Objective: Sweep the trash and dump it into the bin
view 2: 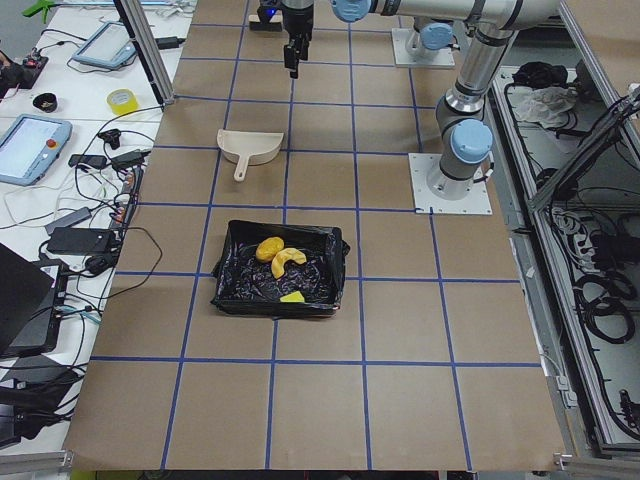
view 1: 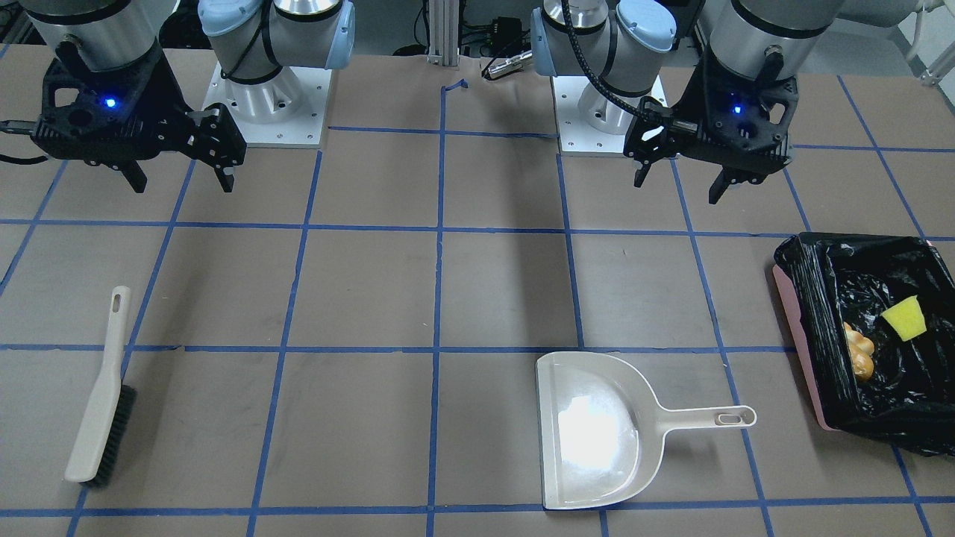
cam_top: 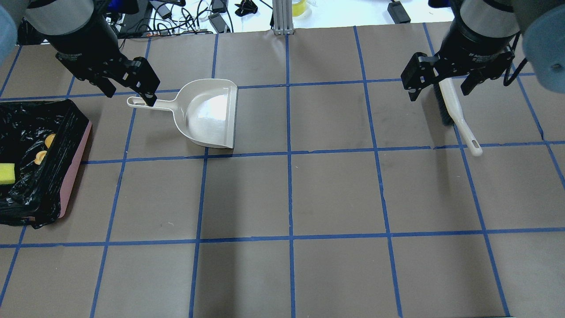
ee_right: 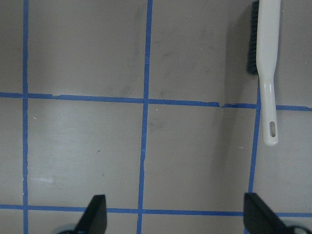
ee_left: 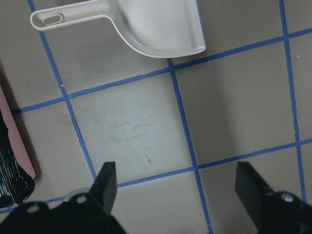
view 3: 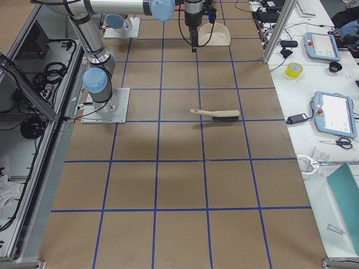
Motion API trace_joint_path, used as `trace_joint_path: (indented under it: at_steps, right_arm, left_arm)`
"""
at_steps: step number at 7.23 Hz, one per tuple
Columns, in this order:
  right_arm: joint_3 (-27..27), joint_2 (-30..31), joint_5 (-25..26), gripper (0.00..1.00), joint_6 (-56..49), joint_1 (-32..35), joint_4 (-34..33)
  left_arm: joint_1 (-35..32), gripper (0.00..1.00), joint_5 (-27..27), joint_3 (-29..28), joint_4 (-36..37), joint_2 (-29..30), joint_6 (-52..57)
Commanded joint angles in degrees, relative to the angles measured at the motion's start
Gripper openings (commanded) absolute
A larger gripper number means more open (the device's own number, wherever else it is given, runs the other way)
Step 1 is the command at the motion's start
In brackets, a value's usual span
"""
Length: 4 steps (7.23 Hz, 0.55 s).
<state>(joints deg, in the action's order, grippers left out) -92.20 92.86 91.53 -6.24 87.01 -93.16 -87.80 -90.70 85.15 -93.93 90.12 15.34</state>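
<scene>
The pink bin [view 1: 802,350], lined with a black bag, sits at the table's end on my left side; it also shows in the overhead view [cam_top: 75,168]. Inside it lie the orange-yellow lump [view 1: 859,354], the yellow sponge wedge [view 1: 904,318] and the crescent slice [view 2: 290,262]. My left gripper [view 1: 679,179] is open and empty, held above the table; from overhead [cam_top: 130,95] it sits over the dustpan's handle. My right gripper [view 1: 183,186] is open and empty, above the brush end in the overhead view [cam_top: 439,93].
The beige dustpan [view 1: 597,425] lies flat and empty, handle toward the bin. The beige brush [view 1: 101,395] lies on my right side, also in the right wrist view [ee_right: 268,63]. Blue tape lines grid the brown table.
</scene>
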Motion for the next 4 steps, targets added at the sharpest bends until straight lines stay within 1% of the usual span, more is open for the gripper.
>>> trace_joint_path:
  at_steps: [1,3,4]
  right_arm:
    - [0.0,0.04,0.05,1.0,-0.09,0.35,0.0]
    - [0.0,-0.31,0.66,1.0,1.14,4.46,-2.1]
    - [-0.17,-0.4,0.84,1.0,1.14,4.57,-2.11]
  left_arm:
    - [0.0,0.88,0.78,-0.07,-0.12,-0.38,-5.65]
    - [0.0,0.89,0.7,0.02,-0.12,-0.29,-7.95]
    - [0.0,0.89,0.7,0.02,-0.03,-0.21,-7.95]
